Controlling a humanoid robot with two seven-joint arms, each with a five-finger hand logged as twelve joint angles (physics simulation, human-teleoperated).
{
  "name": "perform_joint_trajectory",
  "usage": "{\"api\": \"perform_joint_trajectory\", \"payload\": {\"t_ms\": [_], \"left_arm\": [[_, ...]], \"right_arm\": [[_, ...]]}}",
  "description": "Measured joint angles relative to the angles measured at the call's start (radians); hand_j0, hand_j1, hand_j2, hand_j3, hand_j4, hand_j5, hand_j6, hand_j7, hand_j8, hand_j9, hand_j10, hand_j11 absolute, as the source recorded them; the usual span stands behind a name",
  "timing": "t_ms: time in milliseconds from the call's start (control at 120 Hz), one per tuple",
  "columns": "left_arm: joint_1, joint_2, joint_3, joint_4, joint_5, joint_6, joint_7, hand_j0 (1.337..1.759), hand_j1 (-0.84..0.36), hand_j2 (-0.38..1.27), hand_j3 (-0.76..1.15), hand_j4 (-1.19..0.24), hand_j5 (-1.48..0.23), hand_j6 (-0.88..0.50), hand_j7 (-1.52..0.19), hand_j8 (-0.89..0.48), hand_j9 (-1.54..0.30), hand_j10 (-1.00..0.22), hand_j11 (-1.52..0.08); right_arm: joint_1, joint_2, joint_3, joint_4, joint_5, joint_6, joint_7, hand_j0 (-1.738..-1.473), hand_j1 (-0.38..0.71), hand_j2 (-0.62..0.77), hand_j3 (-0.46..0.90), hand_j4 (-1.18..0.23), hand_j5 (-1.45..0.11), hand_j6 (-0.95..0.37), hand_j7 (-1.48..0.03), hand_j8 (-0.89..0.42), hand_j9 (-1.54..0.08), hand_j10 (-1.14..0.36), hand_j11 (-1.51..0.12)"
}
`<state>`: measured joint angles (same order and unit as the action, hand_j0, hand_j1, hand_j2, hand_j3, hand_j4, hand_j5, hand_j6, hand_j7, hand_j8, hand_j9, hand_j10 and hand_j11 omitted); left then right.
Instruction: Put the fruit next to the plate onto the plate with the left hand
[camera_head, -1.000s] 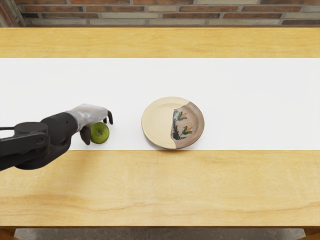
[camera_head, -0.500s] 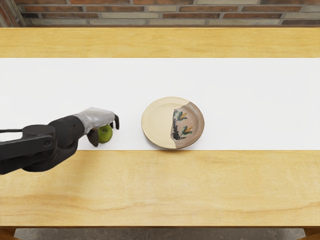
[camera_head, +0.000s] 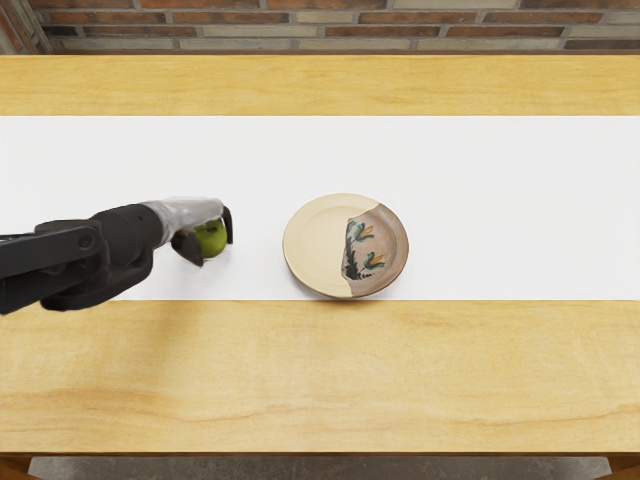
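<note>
Green apple (camera_head: 211, 238) sits left of the plate (camera_head: 303, 247), near but apart, over the white runner (camera_head: 450, 170) on the table (camera_head: 320, 370). Left hand (camera_head: 196, 226) is curled over it from above and the left, fingers wrapped around its sides. Can't tell whether it is off the cloth.

Likely light, firm and smooth-skinned, so it may roll or slip; gripping across the widest part seems best. Nearly round, no clear long axis. Stem direction hidden.

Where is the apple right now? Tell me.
Head view: the apple is in the left hand's grasp, left of the plate, over the white cloth.
</note>
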<state>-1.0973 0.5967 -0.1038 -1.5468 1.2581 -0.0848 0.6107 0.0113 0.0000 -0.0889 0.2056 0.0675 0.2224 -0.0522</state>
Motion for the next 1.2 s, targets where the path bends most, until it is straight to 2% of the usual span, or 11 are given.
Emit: {"api": "perform_joint_trajectory", "payload": {"t_ms": [217, 300, 433, 517, 608, 683, 750, 967, 1050, 1100, 1200], "left_arm": [[-0.002, -0.006, -0.212, 0.019, -0.295, -0.002, 0.000, 1.646, -0.42, 0.22, 0.00, -0.47, -0.88, -0.25, -0.87, -0.26, -0.87, -0.55, -0.88], [0.003, -0.057, -0.294, 0.021, -0.388, -0.008, 0.000, 1.646, -0.41, 0.23, 0.00, -0.47, -0.88, -0.25, -0.87, -0.28, -0.87, -0.55, -0.88], [0.004, -0.125, -0.382, 0.024, -0.466, -0.019, 0.000, 1.644, -0.45, 0.31, 0.00, -0.46, -0.88, -0.23, -0.87, -0.27, -0.87, -0.56, -0.88], [0.000, -0.175, -0.400, 0.028, -0.483, -0.023, 0.000, 1.645, -0.41, 0.25, 0.00, -0.47, -0.88, -0.25, -0.87, -0.29, -0.87, -0.57, -0.88], [-0.021, -0.225, -0.385, 0.043, -0.447, -0.054, 0.000, 1.646, -0.41, 0.25, 0.00, -0.48, -0.87, -0.26, -0.87, -0.30, -0.87, -0.58, -0.88], [-0.032, -0.264, -0.335, 0.063, -0.340, -0.090, 0.001, 1.644, -0.46, 0.41, 0.00, -0.48, -0.88, -0.25, -0.88, -0.29, -0.88, -0.59, -0.89], [-0.029, -0.294, -0.293, 0.081, -0.240, -0.108, 0.001, 1.644, -0.41, 0.34, 0.00, -0.51, -0.88, -0.28, -0.88, -0.32, -0.87, -0.61, -0.88], [-0.033, -0.384, -0.172, 0.212, -0.030, -0.105, 0.001, 1.647, -0.35, 0.22, 0.00, -0.56, -0.88, -0.33, -0.89, -0.37, -0.88, -0.65, -0.88], [-0.030, -0.399, -0.155, 0.237, 0.017, -0.075, 0.001, 1.647, -0.39, 0.31, 0.00, -0.55, -0.89, -0.32, -0.89, -0.36, -0.89, -0.65, -0.89], [-0.026, -0.413, -0.150, 0.244, 0.037, -0.062, 0.000, 1.645, -0.40, 0.29, 0.00, -0.54, -0.90, -0.31, -0.90, -0.35, -0.90, -0.63, -0.91], [-0.022, -0.428, -0.144, 0.251, 0.065, -0.046, 0.001, 1.642, -0.43, 0.34, 0.00, -0.51, -0.90, -0.28, -0.91, -0.32, -0.91, -0.62, -0.92]], "right_arm": [[0.001, 0.000, 0.000, 0.000, 0.000, 0.000, 0.000, -1.658, -0.33, 0.00, 0.00, -0.01, -0.02, -0.01, -0.02, -0.01, -0.02, -0.01, -0.02], [0.001, 0.000, 0.000, -0.001, 0.000, 0.000, 0.000, -1.658, -0.33, 0.00, 0.00, -0.01, -0.02, -0.01, -0.02, -0.01, -0.02, -0.01, -0.02], [0.001, 0.000, 0.000, 0.000, 0.000, 0.000, 0.000, -1.658, -0.33, 0.00, 0.00, -0.01, -0.02, -0.01, -0.02, -0.01, -0.02, -0.01, -0.02], [0.001, 0.000, 0.000, 0.000, 0.000, 0.000, 0.000, -1.658, -0.33, 0.00, 0.00, -0.01, -0.02, -0.01, -0.02, -0.01, -0.02, -0.01, -0.02], [0.001, 0.000, 0.000, 0.000, 0.000, 0.000, 0.000, -1.658, -0.33, 0.00, 0.00, -0.01, -0.02, -0.01, -0.02, -0.01, -0.02, -0.01, -0.02], [0.001, 0.000, 0.000, 0.000, 0.000, 0.000, 0.000, -1.658, -0.33, 0.00, 0.00, -0.01, -0.02, -0.01, -0.02, -0.01, -0.02, -0.01, -0.02], [0.001, 0.000, 0.000, 0.000, 0.000, 0.000, 0.000, -1.658, -0.33, 0.00, 0.00, -0.01, -0.02, -0.01, -0.02, -0.01, -0.02, -0.01, -0.02], [0.001, 0.000, 0.000, 0.001, 0.000, 0.000, 0.000, -1.658, -0.33, 0.00, 0.00, -0.01, -0.02, -0.01, -0.02, -0.01, -0.02, -0.01, -0.02], [0.001, 0.000, 0.000, 0.000, 0.000, 0.000, 0.000, -1.658, -0.33, 0.00, 0.00, -0.01, -0.02, -0.01, -0.02, -0.01, -0.02, -0.01, -0.02], [0.001, 0.000, 0.000, 0.000, 0.000, 0.000, 0.000, -1.658, -0.33, 0.00, 0.00, -0.01, -0.02, -0.01, -0.02, -0.01, -0.02, -0.01, -0.02], [0.001, 0.000, 0.000, 0.000, 0.000, 0.000, 0.000, -1.658, -0.33, 0.00, 0.00, -0.01, -0.02, -0.01, -0.02, -0.01, -0.02, -0.01, -0.02]]}}
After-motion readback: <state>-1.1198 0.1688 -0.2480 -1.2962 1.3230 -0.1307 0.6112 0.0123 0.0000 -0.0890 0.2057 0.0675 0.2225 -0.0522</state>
